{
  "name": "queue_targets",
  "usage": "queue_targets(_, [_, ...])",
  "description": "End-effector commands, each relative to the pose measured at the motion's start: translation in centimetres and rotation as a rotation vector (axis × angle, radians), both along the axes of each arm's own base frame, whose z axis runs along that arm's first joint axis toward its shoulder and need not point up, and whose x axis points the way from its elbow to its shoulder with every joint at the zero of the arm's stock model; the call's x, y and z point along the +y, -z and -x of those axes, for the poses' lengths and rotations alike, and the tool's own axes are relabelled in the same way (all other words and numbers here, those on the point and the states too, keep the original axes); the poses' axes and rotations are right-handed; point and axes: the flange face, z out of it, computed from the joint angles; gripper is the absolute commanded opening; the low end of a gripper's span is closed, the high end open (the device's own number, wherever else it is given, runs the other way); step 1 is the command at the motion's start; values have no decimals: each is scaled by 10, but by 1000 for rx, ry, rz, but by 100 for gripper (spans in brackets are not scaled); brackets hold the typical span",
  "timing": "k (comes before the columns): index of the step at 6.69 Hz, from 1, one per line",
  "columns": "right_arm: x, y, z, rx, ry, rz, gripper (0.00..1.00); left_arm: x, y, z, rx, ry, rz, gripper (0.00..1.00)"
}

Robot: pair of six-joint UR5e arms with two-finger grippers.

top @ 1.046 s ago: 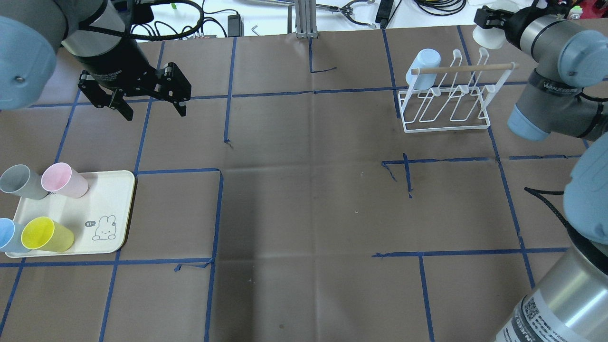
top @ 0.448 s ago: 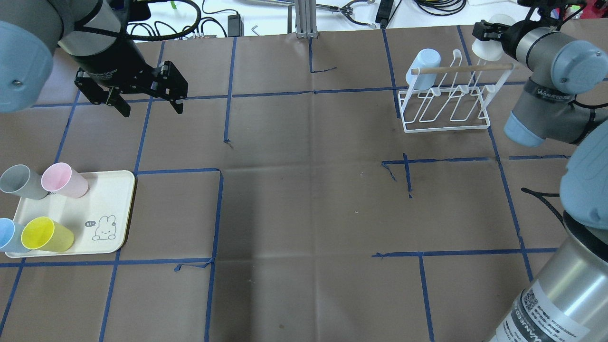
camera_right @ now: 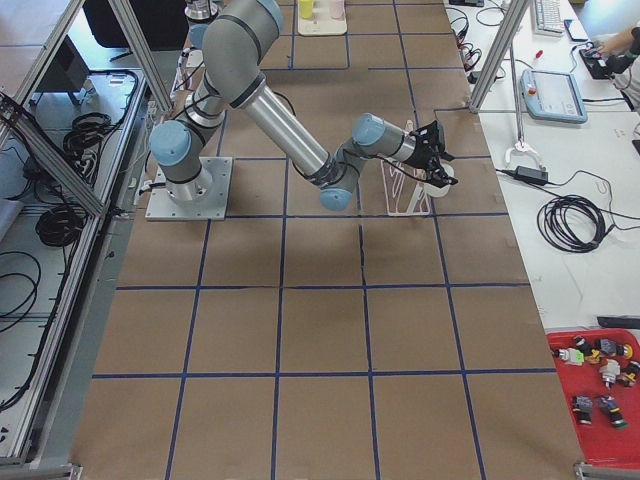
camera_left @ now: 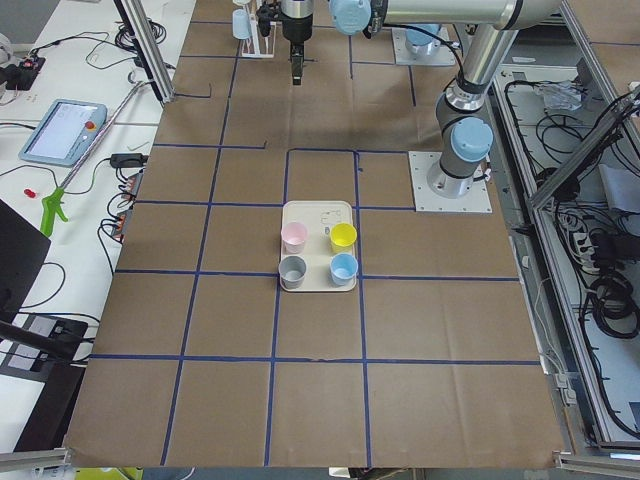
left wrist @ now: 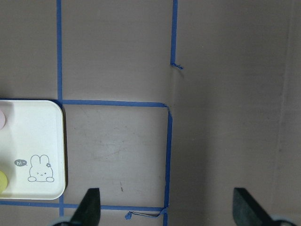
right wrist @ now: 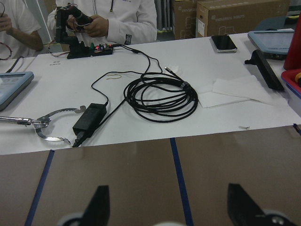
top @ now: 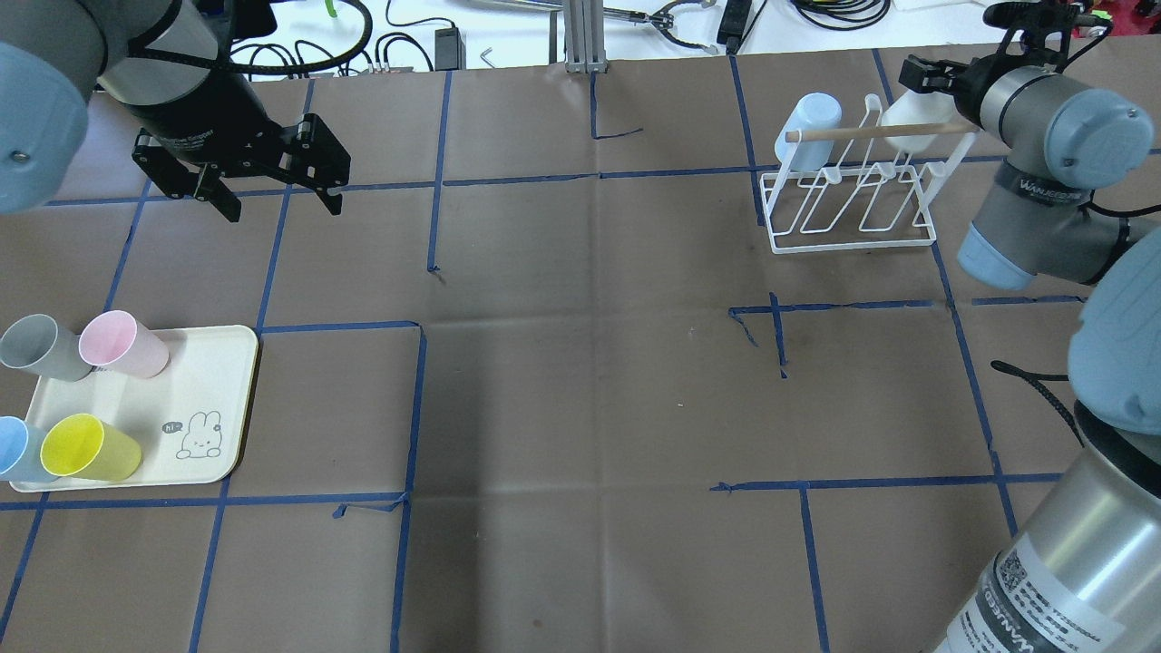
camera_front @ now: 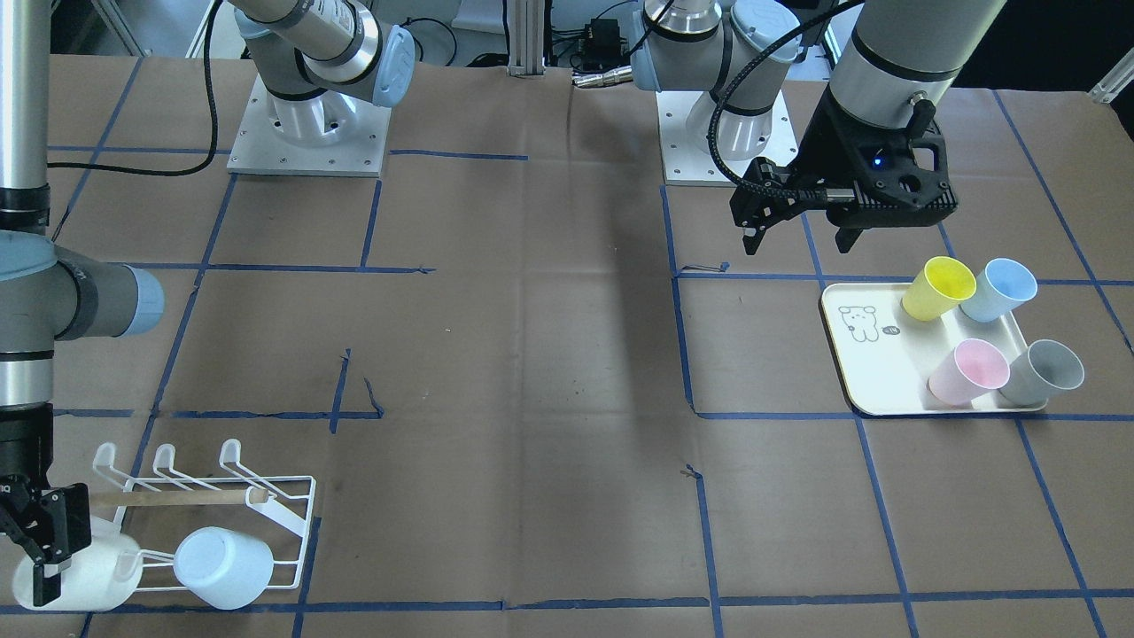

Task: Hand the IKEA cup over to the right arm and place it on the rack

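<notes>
Cup: the white plastic cup lay tilted at the end of the white wire rack nearest the right arm, touching its wires, below one end of the light wooden dowel handle.
Right gripper: the black two-finger right gripper was opening to release the white plastic cup, one finger across the cup's wall.
Rack load: a light blue plastic cup hung mouth-down on the prong at the opposite end.
Left gripper: the black left gripper hung over bare table with its fingers spread, holding nothing.
Tray: the cream rectangular tray carried grey, pink, blue and yellow cups.
Writing: the rabbit drawing had a "hi~" bubble; a cardboard box read "UNIVERSAL ROBOTS"; the right arm's band lettering could not be read with certainty.
</notes>
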Motion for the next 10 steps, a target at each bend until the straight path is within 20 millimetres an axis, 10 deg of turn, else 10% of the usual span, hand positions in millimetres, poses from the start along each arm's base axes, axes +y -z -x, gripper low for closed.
queue_targets(1, [-2,1,0,-5,-7,-28,100,0,1,2,2,-1,-2,100])
queue_targets(7, [8,-97,-17,-59,-30,-173,100,-1,2,4,12,-6,-3,100])
queue_targets(10, [34,-129,-73,-84,-46,-458,100,-2,3,5,10,-6,-5,100])
